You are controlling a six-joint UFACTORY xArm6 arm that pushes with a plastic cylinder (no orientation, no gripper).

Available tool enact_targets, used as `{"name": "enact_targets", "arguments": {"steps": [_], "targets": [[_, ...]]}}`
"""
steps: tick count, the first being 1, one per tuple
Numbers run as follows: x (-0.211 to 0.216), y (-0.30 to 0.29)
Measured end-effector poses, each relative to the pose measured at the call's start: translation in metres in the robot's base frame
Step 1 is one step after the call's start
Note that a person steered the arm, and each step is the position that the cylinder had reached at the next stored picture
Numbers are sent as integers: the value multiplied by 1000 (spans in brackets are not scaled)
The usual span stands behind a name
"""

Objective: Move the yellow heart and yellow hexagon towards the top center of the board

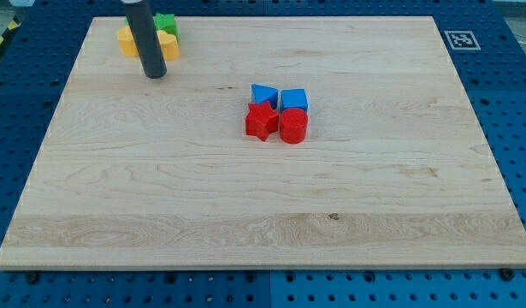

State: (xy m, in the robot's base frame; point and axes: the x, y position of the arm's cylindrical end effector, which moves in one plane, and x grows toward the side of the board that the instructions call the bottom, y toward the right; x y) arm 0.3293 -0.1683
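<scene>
Two yellow blocks sit at the view's top left of the wooden board (245,197). One yellow block (127,39) shows left of the rod, the other (168,45) right of it; the rod hides part of each, so I cannot tell which is the heart and which the hexagon. A green block (166,23) lies just above them. My tip (155,74) rests on the board just below the two yellow blocks, between them.
A cluster sits near the board's centre: a blue triangle (263,94), a blue cube (294,99), a red star (262,121) and a red cylinder (293,126). A marker tag (460,38) lies off the board's top right corner.
</scene>
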Motion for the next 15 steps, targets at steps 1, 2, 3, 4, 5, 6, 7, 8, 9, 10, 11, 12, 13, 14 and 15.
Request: {"name": "enact_targets", "arguments": {"steps": [1,2,3,4,5,6,7,8,9,10,11,12,13,14,15], "targets": [[0,-12],[0,-44],[-5,-75],[-50,-108],[-80,-113],[-81,-99],[-81,-96],[-81,-95],[-81,-87],[-77,-81],[-68,-77],[-63,-69],[-62,-53],[-56,-36],[-42,-17]]}}
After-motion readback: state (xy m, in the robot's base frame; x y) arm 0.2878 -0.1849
